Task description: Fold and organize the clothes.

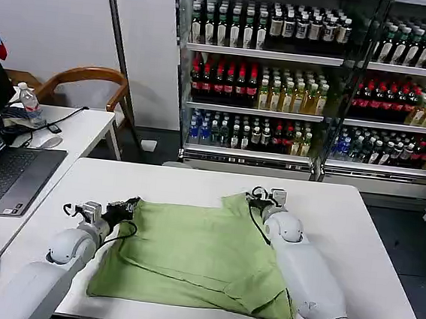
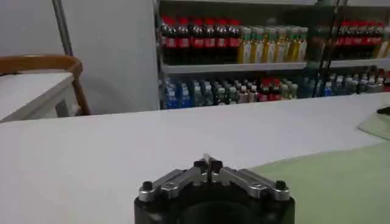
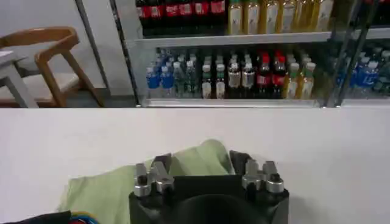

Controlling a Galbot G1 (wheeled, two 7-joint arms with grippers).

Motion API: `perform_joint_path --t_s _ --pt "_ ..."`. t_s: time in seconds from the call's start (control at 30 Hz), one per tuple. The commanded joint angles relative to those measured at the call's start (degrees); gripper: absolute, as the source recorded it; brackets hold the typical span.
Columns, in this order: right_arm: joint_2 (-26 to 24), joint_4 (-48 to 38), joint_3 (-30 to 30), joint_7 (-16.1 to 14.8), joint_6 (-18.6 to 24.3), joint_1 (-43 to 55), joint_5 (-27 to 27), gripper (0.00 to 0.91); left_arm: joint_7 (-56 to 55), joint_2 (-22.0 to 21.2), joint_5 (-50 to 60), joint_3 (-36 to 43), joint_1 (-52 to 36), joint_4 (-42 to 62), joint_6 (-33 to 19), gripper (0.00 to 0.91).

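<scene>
On a white worktop (image 1: 356, 241) before shelves of bottled drinks (image 1: 281, 83), a light green shirt (image 1: 196, 260) lies partly folded, plain side up. The left hand (image 1: 121, 209), fingers closed, rests at the shirt's left edge. The right hand (image 1: 258, 197), fingers spread apart, straddles its far edge.

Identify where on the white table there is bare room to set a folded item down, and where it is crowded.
Free: the far strip of the table between the green shirt and the back edge, and the patch right of the right arm. Crowded: the middle and near edge, covered by the shirt, with the left gripper and right gripper at its far corners.
</scene>
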Motion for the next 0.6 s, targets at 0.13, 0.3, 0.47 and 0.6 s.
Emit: perform_joint_path --t_s 0.13,0.3,0.47,0.6 --pt "0.4 -1.3 0.2 -0.6 -0.5 0.3 0.5 0.0 0.1 -0.1 0.2 0.0 0.0 0.0 -0.1 0.05" --pt "-0.2 0.7 0.5 -0.6 0.4 -0.2 0.5 0.0 0.3 -0.1 0.3 0.0 0.1 0.0 -0.2 0.05" --pt "-3.6 10.6 0.5 -0.4 1.1 -3.4 1.6 0.0 0.4 -0.1 0.2 -0.3 0.2 -0.5 -0.4 0.05" --pt "-7.1 21.6 1.4 0.1 0.7 -9.0 3.9 0.0 0.3 -0.1 -0.3 -2.1 2.1 -2.9 -0.4 0.05"
